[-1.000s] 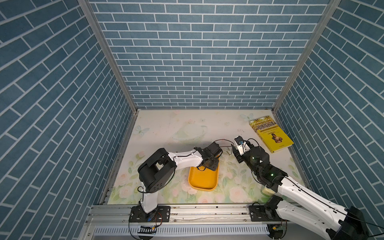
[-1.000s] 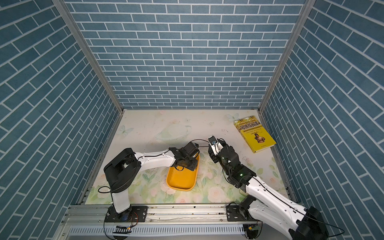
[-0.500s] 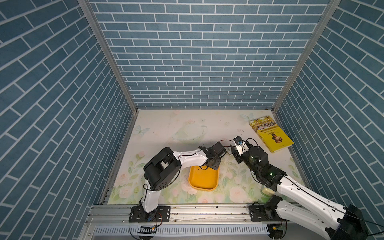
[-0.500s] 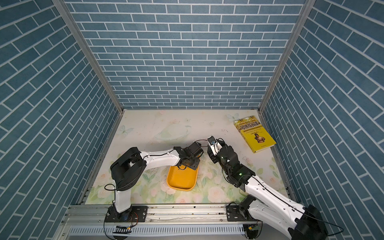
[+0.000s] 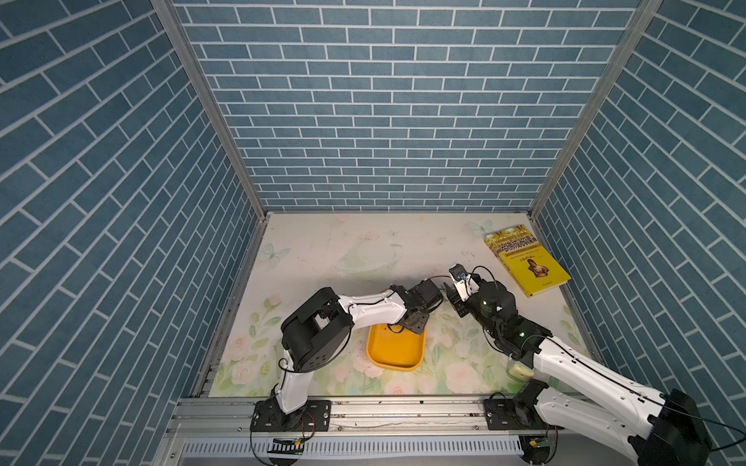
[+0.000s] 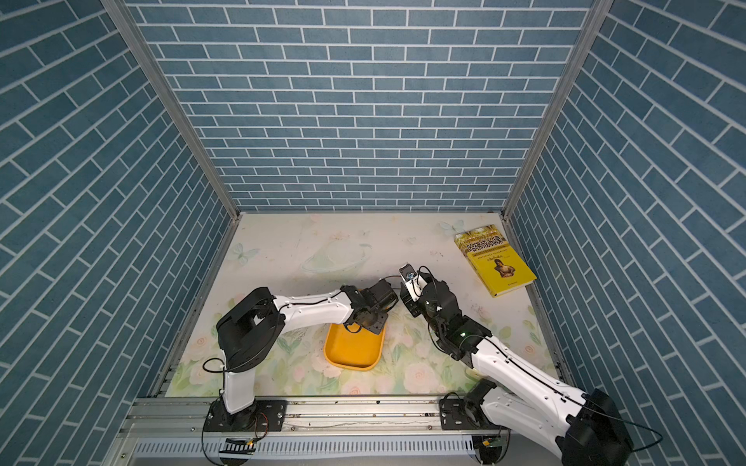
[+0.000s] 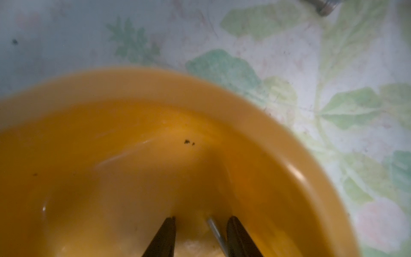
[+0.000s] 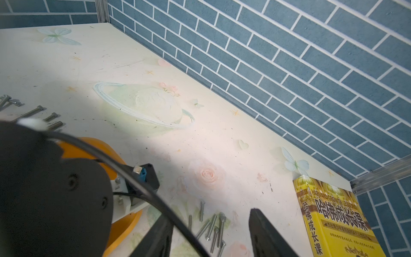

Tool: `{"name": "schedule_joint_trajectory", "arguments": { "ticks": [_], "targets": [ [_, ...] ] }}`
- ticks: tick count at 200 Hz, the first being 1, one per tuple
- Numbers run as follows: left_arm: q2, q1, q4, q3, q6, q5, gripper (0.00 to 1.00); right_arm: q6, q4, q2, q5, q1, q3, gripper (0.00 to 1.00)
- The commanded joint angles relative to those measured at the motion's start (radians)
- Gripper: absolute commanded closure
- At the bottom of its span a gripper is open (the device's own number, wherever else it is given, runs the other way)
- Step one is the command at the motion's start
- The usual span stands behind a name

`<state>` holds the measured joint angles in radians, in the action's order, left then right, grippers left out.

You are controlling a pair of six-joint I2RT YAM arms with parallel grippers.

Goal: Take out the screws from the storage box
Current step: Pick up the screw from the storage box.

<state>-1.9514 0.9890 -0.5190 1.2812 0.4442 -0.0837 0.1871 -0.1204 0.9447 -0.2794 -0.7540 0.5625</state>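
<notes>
Left claw [image 7: 201,235] part-open, down inside the storage box [image 7: 155,82], gripping nothing. One screw [image 7: 216,234] lies between its jaws, just beside one finger, long axis along the fingers, so closing should pinch across the shank. Left arm is clearly nearer. Right claw [image 8: 209,217] wide, empty, outside the box above loose screws [image 8: 213,224] on the floral surface [image 8: 155,66]. Yellow book [image 8: 333,222] further out, brick walls around.

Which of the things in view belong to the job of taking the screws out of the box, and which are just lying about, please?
Job:
- box
- screws, most lying outside it, one in it between the open left hand's fingers

Lying about:
- book
- pale green gadget by the right arm
</notes>
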Motion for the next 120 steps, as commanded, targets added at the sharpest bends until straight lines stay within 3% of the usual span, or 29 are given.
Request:
{"name": "schedule_joint_trajectory", "arguments": {
  "ticks": [1, 56, 120],
  "targets": [
    [-0.002, 0.019, -0.11, -0.031, 0.019, 0.067, 0.57, -0.02, -0.008, -0.003, 0.02, 0.004, 0.03, 0.41],
    [-0.043, 0.019, -0.08, -0.053, 0.028, 0.091, 0.62, -0.023, -0.016, -0.012, 0.035, 0.006, 0.02, 0.4],
    [-0.124, 0.017, -0.082, -0.046, 0.02, 0.09, 0.89, -0.024, -0.016, -0.02, 0.034, 0.006, 0.018, 0.38]
  ]
}}
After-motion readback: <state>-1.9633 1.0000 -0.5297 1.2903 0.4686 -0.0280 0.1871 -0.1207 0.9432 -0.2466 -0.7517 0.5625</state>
